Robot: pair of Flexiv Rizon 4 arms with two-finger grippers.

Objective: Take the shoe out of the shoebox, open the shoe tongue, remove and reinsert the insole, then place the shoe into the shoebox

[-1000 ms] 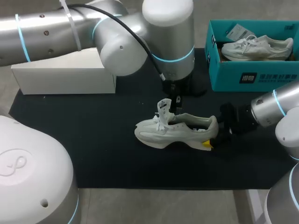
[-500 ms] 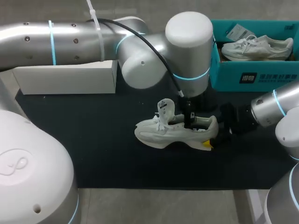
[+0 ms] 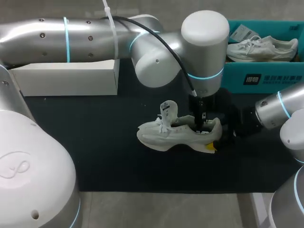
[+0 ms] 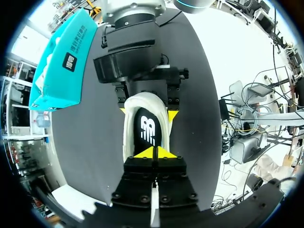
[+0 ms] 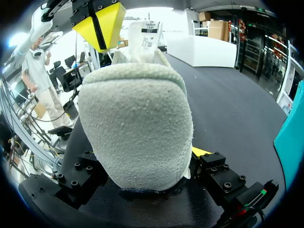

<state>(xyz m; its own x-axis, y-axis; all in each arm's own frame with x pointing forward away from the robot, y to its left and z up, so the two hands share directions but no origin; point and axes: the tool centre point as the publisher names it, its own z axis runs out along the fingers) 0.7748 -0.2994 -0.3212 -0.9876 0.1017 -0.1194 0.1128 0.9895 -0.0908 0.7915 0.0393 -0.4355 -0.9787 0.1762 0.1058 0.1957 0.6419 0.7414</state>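
Right now the pale shoe (image 3: 178, 135) sits upright on the black mat (image 3: 95, 142), near the teal shoebox (image 3: 266, 78). The right gripper (image 4: 147, 111) clamps its heel, one finger on each side. The left gripper (image 4: 154, 153) hangs in the shoe's opening, tips pressed together over the dark insole (image 4: 148, 130); whether they pinch it cannot be told.

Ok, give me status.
Left gripper shut, tips down in shoe over insole. Right gripper shut on shoe heel. Tongue up.
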